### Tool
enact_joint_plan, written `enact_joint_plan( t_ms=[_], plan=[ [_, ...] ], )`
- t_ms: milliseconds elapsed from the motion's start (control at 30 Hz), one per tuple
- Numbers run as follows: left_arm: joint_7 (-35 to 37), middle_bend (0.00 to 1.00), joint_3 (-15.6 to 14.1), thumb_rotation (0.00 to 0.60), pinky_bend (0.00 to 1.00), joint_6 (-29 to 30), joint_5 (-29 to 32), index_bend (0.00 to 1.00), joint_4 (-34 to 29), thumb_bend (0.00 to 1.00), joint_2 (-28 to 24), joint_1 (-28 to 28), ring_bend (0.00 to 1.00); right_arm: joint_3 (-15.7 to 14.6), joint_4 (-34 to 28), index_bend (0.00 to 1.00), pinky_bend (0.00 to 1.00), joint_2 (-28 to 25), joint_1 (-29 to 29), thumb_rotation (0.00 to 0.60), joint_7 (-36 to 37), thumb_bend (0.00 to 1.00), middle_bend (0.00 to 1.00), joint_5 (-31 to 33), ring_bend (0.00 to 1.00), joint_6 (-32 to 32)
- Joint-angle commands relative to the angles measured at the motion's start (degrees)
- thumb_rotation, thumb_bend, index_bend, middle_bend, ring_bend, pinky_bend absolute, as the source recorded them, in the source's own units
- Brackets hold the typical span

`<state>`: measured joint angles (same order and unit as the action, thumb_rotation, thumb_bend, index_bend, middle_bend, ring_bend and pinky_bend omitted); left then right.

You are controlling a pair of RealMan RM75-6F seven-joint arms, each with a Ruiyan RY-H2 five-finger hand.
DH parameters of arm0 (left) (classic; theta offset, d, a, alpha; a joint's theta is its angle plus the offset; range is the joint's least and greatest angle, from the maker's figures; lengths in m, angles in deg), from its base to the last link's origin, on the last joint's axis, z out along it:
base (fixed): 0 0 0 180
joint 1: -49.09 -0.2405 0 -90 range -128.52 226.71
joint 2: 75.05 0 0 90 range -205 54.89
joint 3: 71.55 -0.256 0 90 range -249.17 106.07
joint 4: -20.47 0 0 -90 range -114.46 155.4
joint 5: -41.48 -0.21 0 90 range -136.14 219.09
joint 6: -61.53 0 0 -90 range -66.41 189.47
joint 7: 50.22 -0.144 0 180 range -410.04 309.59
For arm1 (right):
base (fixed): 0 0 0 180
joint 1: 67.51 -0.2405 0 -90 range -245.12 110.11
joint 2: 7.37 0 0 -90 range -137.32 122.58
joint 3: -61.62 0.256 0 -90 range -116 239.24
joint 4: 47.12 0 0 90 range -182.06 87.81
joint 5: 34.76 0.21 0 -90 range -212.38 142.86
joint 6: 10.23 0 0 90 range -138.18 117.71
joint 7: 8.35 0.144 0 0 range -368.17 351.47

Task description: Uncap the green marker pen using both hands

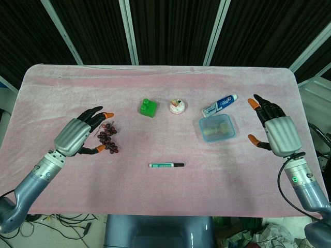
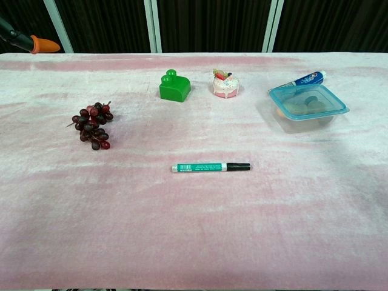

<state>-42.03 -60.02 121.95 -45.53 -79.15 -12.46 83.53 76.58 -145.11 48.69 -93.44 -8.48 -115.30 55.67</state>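
Observation:
The green marker pen (image 1: pixel 166 165) (image 2: pixel 210 167) lies flat on the pink cloth near the table's front middle, its black cap pointing right. My left hand (image 1: pixel 83 133) hovers at the left, fingers spread, holding nothing, well left of the pen and over the grapes. My right hand (image 1: pixel 271 126) is raised at the far right with fingers apart, also holding nothing. In the chest view only one orange fingertip (image 2: pixel 43 45) of the left hand shows at the top left corner.
A bunch of dark grapes (image 1: pixel 108 137) (image 2: pixel 93 126) lies by the left hand. A green block (image 1: pixel 147 107), a small cake toy (image 1: pixel 177 106), a toothpaste tube (image 1: pixel 219 105) and a lidded clear container (image 1: pixel 217 128) sit behind the pen.

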Motion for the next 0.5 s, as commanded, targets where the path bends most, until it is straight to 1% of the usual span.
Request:
enact_joint_plan(
  t_ms=[33, 133, 333, 500],
  plan=[
    [0.79, 0.17, -0.37, 0.6, 0.13, 0.47, 0.05, 0.12, 0.5, 0.24, 0.65, -0.02, 0.02, -0.48, 0.53, 0.06, 0.18, 0.28, -0.05, 0.6, 0.35, 0.14, 0.02, -0.23, 0.1, 0.06],
    [1.56, 0.17, -0.78, 0.6, 0.13, 0.06, 0.32, 0.12, 1.16, 0.24, 1.08, 0.34, 0.02, -1.09, 1.25, 0.06, 0.18, 0.67, -0.15, 0.6, 0.85, 0.14, 0.02, -0.87, 0.1, 0.2],
    [0.22, 0.17, -1.14, 0.6, 0.13, 0.87, -0.54, 0.12, 0.51, 0.24, 1.48, 0.81, 0.02, -1.44, 1.05, 0.06, 0.18, 0.22, -0.2, 0.6, -0.03, 0.14, 0.03, -0.56, 0.1, 0.44],
    [-1.37, 0.17, -1.34, 0.6, 0.13, 0.66, 0.1, 0.16, 0.0, 0.24, 1.53, 1.06, 0.02, -1.86, 0.27, 0.06, 0.18, 0.25, 0.35, 0.6, -0.11, 0.14, 0.02, 0.42, 0.1, 0.78]
  ],
)
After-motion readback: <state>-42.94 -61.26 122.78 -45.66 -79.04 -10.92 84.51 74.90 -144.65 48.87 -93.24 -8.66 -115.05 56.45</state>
